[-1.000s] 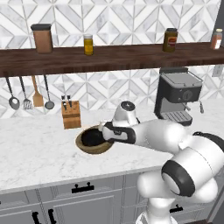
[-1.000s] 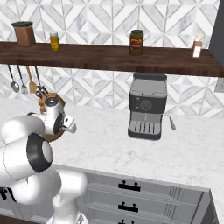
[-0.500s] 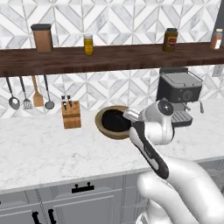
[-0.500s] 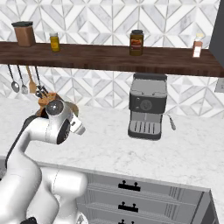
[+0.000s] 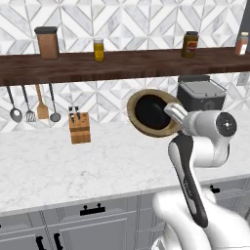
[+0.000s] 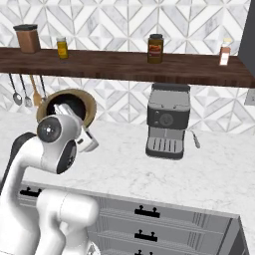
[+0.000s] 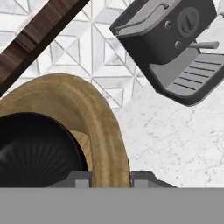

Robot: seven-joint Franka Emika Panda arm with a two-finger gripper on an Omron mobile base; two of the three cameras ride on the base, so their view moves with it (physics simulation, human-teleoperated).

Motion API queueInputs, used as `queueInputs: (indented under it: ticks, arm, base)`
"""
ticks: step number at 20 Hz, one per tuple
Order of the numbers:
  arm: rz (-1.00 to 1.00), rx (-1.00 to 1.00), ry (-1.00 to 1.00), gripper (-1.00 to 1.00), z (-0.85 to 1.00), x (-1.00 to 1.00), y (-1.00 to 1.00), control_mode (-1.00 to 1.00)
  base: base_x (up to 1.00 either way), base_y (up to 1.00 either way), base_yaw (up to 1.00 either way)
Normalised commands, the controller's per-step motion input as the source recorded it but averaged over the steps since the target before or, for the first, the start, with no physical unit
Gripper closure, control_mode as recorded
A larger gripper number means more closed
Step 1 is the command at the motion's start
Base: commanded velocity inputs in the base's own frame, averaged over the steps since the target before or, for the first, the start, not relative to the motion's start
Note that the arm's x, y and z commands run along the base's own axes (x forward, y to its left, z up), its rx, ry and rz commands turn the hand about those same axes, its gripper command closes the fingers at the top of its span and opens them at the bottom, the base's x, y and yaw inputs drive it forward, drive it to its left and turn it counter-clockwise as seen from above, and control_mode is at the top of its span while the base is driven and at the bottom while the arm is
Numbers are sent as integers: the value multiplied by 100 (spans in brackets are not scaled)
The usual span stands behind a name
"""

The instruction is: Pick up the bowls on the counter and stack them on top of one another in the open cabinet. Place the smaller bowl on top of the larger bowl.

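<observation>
The white marble counter (image 5: 73,166) is seen running beneath a long dark wooden shelf (image 5: 122,61), on which a brown canister (image 5: 47,43), a yellow jar (image 5: 99,50) and a dark jar (image 5: 190,45) are stood. A grey coffee machine (image 6: 168,121) is set on the counter against the tiled wall, to the right of the arm. A wooden knife block (image 5: 79,128) is placed further left, under hanging utensils (image 5: 31,103).

The larger bowl (image 5: 139,124) is held up in the air above the counter, tipped steeply so that its opening is turned toward the left base camera. The smaller bowl (image 5: 152,112) is nested inside it, its glossy black interior being shown within the wooden ring. In the hand view, the thick wooden rim (image 7: 109,144) is seen passing between the two finger tips, with the black bowl (image 7: 35,153) lying to the left of it.

The gripper (image 7: 109,178) is clamped on the rim of the larger bowl, one finger (image 7: 78,178) being set inside the rim and the other (image 7: 142,178) outside it. Neither bowl is touching the counter.
</observation>
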Motion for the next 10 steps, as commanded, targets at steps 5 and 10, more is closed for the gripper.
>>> queueInputs:
  ticks: [5, 10]
  arm:
    - [-21, 8, 0, 100, 100, -54, -49, -100]
    - [-16, 4, -2, 100, 100, 0, -11, -100]
  base:
    - [0, 0, 0]
    - [0, 0, 0]
